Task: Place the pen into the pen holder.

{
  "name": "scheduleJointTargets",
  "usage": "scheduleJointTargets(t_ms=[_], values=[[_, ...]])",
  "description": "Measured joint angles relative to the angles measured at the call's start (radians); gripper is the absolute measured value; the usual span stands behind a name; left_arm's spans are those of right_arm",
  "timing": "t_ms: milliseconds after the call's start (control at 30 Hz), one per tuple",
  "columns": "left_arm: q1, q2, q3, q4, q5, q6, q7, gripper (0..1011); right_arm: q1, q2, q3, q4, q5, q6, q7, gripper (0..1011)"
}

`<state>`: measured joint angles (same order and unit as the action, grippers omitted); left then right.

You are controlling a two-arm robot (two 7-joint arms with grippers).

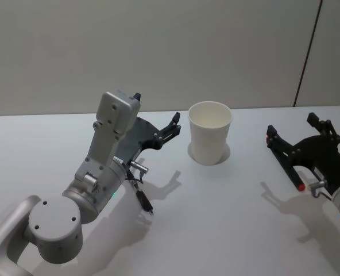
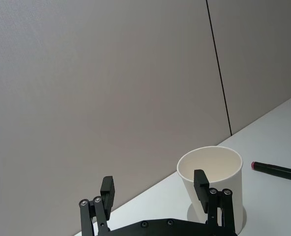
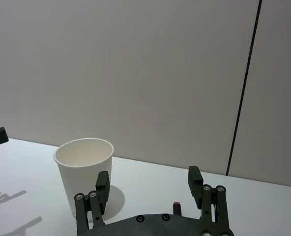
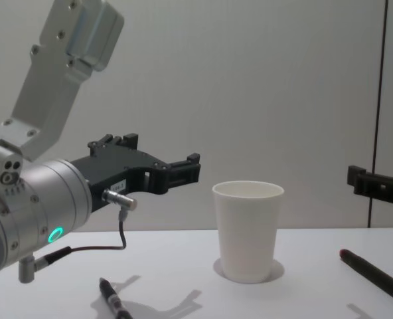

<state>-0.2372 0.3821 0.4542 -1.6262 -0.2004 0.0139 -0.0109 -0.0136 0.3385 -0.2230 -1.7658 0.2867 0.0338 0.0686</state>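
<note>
The pen holder, a white paper cup, stands upright at the table's middle back, also in the chest view. A black pen lies on the table under my left arm, in front and to the left of the cup. My left gripper is raised above the table beside the cup, open and holding nothing. A second black pen with red ends lies on the table to the right of the cup. My right gripper hovers over it, open and empty.
The white table ends at a plain grey wall just behind the cup. A thin cable hangs from my left wrist above the first pen.
</note>
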Motion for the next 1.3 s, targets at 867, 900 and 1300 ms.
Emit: scheduleJointTargets(t_ms=[867,900,1300], values=[[0.0,0.0,0.0,0.0,0.0,0.0,0.0,1003,-0.043,0.047,0.046,-0.037,0.032,0.036,-0.034,1001],[0.0,0.0,0.0,0.0,0.0,0.0,0.0,1003,-0.047,0.051,0.049,-0.041,0.036,0.042,-0.039,1001],[0.0,0.0,0.0,0.0,0.0,0.0,0.0,1003,-0.069,0.062,0.069,-0.074,0.081,0.107,-0.069,1002]])
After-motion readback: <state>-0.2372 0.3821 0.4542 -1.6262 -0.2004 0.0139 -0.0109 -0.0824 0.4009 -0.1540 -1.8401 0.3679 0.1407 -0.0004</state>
